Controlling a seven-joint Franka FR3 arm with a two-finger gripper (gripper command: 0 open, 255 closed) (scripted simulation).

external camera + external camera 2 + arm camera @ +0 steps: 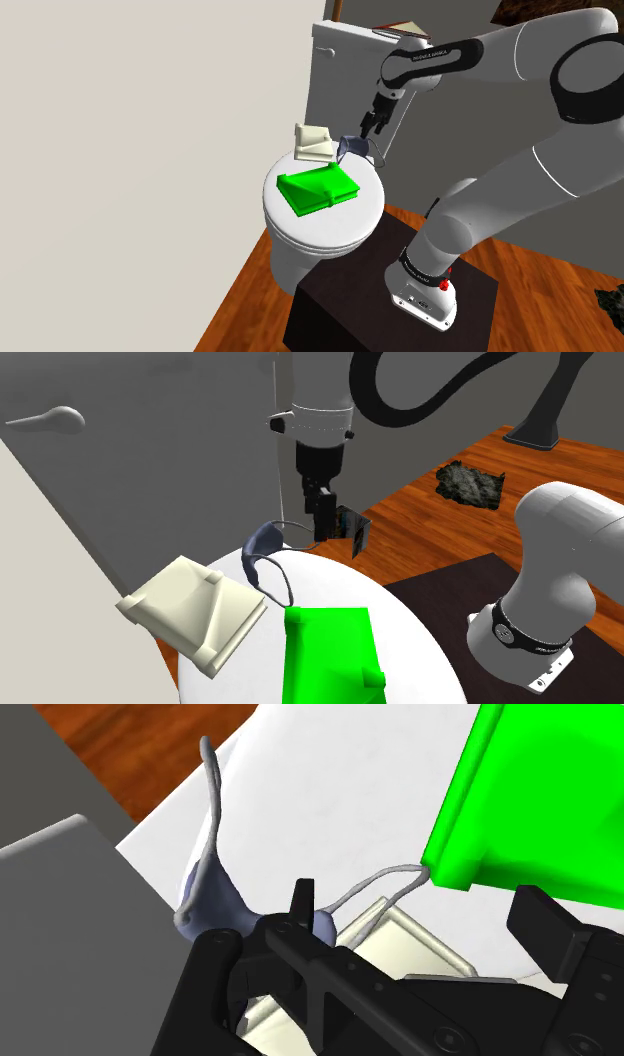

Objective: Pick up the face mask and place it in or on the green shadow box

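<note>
The face mask (350, 148) is pale blue-grey with thin loops. It lies at the back edge of a white toilet lid (330, 228), partly raised, with one strap sticking up (210, 774). My gripper (372, 127) hangs just above and beside it, fingers apart with nothing between them. In the wrist view the mask (208, 896) is outside one finger (300, 904), close to it; whether they touch I cannot tell. The green shadow box (318, 187) lies flat on the lid's middle, also seen near the gripper (338, 527) as a bright green slab (325, 652).
A cream box-like object (312, 140) sits on the lid beside the mask and next to the green box. The toilet tank (340, 70) stands right behind, with a book (400, 28) on top. Wooden floor surrounds the toilet; a dark rag (470, 482) lies on it. The stand (340, 310) is near.
</note>
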